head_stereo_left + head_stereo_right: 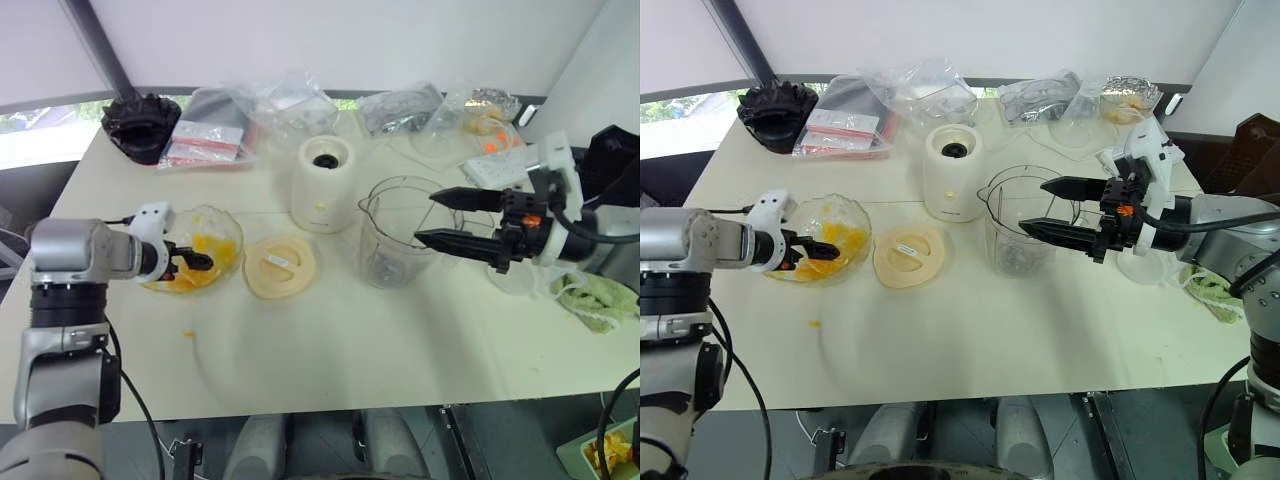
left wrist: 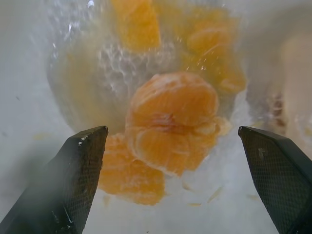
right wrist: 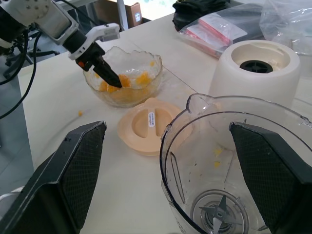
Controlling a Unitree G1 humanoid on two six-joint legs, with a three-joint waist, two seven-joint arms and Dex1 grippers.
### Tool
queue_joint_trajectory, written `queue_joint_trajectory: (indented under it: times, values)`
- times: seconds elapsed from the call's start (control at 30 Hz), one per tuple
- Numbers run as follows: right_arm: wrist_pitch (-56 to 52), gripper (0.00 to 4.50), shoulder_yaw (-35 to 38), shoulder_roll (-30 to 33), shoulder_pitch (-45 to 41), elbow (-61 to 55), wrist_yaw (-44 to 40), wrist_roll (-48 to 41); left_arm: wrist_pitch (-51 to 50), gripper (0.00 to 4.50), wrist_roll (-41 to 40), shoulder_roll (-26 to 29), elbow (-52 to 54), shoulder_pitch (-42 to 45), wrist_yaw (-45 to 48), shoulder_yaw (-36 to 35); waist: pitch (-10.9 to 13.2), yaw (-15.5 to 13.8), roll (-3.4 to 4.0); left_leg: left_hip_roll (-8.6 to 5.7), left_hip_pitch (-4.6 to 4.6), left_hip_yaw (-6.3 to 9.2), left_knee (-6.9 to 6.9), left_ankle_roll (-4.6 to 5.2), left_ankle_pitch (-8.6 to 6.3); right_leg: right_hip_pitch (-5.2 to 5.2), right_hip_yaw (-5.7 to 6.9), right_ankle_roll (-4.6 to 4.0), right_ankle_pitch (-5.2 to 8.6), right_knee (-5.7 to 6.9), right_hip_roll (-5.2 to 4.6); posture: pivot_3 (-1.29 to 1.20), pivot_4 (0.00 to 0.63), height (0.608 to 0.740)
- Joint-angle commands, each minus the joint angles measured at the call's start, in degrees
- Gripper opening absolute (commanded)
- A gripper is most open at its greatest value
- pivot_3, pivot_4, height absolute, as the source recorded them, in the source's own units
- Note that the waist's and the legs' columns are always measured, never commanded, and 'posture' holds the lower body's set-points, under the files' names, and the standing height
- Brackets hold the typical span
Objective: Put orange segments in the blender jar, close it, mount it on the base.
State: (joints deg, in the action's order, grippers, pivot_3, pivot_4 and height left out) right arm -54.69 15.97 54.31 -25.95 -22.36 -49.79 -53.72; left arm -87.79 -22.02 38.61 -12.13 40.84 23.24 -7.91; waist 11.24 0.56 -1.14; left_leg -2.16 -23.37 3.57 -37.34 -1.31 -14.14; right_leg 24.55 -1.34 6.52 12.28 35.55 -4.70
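Left gripper (image 2: 170, 146): I see it wide open, down in the glass bowl (image 1: 228, 228) at the left, over the orange segments (image 2: 170, 122).
Right gripper (image 1: 440, 218): wide open, holding nothing, at the blender jar (image 1: 395, 240).
Base (image 1: 325, 183): just behind the jar.
Lid (image 1: 280, 265): flat between bowl and jar.

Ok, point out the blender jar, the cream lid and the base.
blender jar (image 3: 214, 161), right wrist view, on its clear inner wall.
cream lid (image 1: 279, 265), left eye view, on the middle of its flat top.
base (image 1: 325, 190), left eye view, on its cream side wall.
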Motion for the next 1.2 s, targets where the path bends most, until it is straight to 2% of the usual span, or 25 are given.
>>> queue_joint_trajectory:
  times: [0.03, 0.43, 0.97, 1.1, 1.2]
  values:
    - [0.0, 4.22, 0.5, 0.5, -1.7, -1.0, 0.1, -1.1, 2.7, 4.50, 0.7, -0.2, -0.2, 0.3, -0.3, -0.8, 0.0, 0.0, 0.00, 0.00, 0.00, 0.00, 0.00, 0.00, 0.00, 0.00, 0.00, 0.00, 0.00, 0.00, 0.00, 0.00, 0.150, 0.740]
    - [0.0, 4.22, 0.3, 1.1, -2.3, -0.9, 0.4, -1.0, 5.4, 4.50, 1.8, -1.6, -4.7, -0.9, -0.8, -0.4, 0.0, 0.1, 0.00, 0.01, 0.01, 0.01, 0.01, 0.00, 0.00, 0.00, -0.01, 0.00, 0.00, 0.00, -0.01, 0.00, 0.150, 0.740]
    - [0.8, 4.22, -0.3, 1.4, -2.6, -0.3, 0.0, 0.1, 6.7, 4.50, 1.8, -4.1, -5.3, -1.1, -0.2, 1.5, 0.0, 0.0, 0.04, 0.00, 0.03, 0.01, 0.00, 0.00, 0.00, 0.00, -0.04, 0.00, 0.00, 0.03, -0.02, 0.00, 0.150, 0.740]
    - [1.0, 4.25, -0.1, 1.3, -2.4, -0.4, 0.0, 0.4, 7.6, 3.33, 2.3, -4.8, -6.0, -0.6, -0.3, 1.9, 0.0, -0.1, 0.05, -0.01, 0.03, 0.00, -0.02, 0.00, 0.00, -0.01, -0.04, 0.00, 0.00, 0.03, -0.03, 0.00, 0.150, 0.740]
    - [1.1, 4.25, 0.1, 1.3, -2.1, -0.4, 0.0, 0.6, 8.0, 3.33, 2.5, -4.8, -6.1, -0.5, -0.1, 2.0, 0.0, -0.2, 0.05, -0.02, 0.03, 0.00, -0.03, 0.00, 0.00, -0.02, -0.04, 0.00, 0.00, 0.02, -0.04, 0.00, 0.150, 0.740]
